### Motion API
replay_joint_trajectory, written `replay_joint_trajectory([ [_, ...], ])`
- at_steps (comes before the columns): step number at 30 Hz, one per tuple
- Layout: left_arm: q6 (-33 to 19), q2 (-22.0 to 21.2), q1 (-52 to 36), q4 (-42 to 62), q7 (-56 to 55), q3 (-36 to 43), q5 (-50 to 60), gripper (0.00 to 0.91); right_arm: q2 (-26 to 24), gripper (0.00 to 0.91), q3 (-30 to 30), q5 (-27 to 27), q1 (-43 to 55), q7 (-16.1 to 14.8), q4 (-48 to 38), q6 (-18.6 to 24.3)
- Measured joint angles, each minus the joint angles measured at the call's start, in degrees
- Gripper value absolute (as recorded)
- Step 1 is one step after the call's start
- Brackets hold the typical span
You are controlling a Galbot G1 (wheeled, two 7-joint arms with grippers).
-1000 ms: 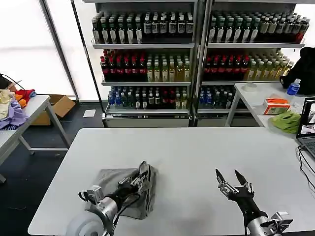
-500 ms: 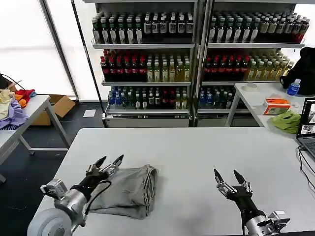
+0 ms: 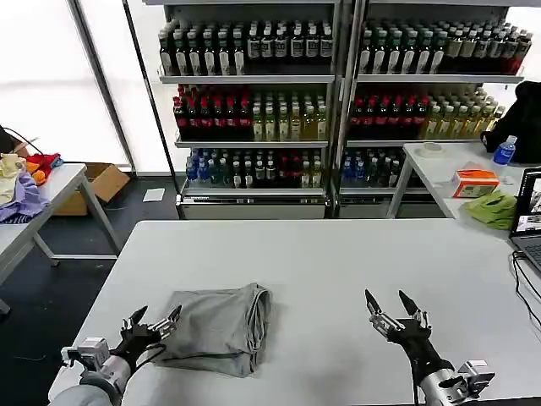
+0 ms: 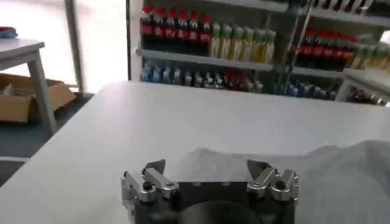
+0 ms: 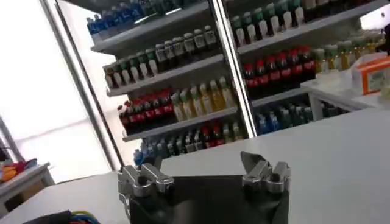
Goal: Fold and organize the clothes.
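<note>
A light grey shirt [image 3: 221, 327] lies folded into a compact bundle on the white table [image 3: 338, 254], left of centre near the front edge. My left gripper [image 3: 155, 319] hovers open just left of the bundle, fingers spread and empty. From the left wrist, the grey cloth [image 4: 341, 176] sits just beyond the open left gripper [image 4: 206, 168]. My right gripper [image 3: 387, 300] stands open over bare tabletop at the front right, well clear of the shirt; the right wrist view shows the right gripper [image 5: 200, 163] with nothing between its fingers.
Shelves of drink bottles [image 3: 254, 110] fill the back. A side table on the left carries a lilac, red and orange cloth heap [image 3: 21, 182]. At the right stand another table with a lime-green cloth [image 3: 493, 208], an orange box [image 3: 474, 181] and a laptop [image 3: 531, 224].
My left gripper let go of the folded shirt and pulled back left and toward the front edge, now open beside it. The right gripper barely moved.
</note>
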Motion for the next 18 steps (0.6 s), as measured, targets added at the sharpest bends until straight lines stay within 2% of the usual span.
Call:
replay_joint_trajectory([
  [6,0.24,-1.46,-0.32,2.54,-0.24,0.54,1.69,0.907,0.16,0.907,0.26,-0.07,-0.18,-0.02,-0.03,0.22],
  [7,0.26,-1.68,-0.36,2.83,-0.29,0.69,1.86,0.836,0.16,0.907,0.28,-0.07,-0.17,-0.02,-0.02,0.23],
  [8,0.27,-1.91,-0.36,3.04,-0.30,0.85,1.99,0.544,0.17,0.907,0.28,-0.07,-0.15,-0.01,-0.03,0.24],
  [9,0.27,-2.15,-0.32,3.20,-0.30,1.06,2.17,0.423,0.21,0.907,0.26,-0.07,-0.13,0.00,-0.03,0.24],
  [10,0.28,-2.38,-0.32,3.30,-0.31,1.22,2.36,0.161,0.27,0.907,0.19,-0.09,-0.11,0.01,-0.03,0.24],
  [11,0.29,-2.62,-0.44,3.36,-0.31,1.44,2.55,0.040,0.39,0.907,0.11,-0.12,-0.11,0.00,-0.03,0.24],
  [13,0.24,-3.08,-0.68,3.56,-0.33,1.90,2.81,0.000,0.55,0.907,0.06,-0.18,-0.14,0.01,0.09,0.24],
  [18,0.16,-4.40,-0.61,3.39,-0.88,2.89,2.48,0.010,0.43,0.907,0.41,-0.14,-0.38,0.05,0.54,0.25],
])
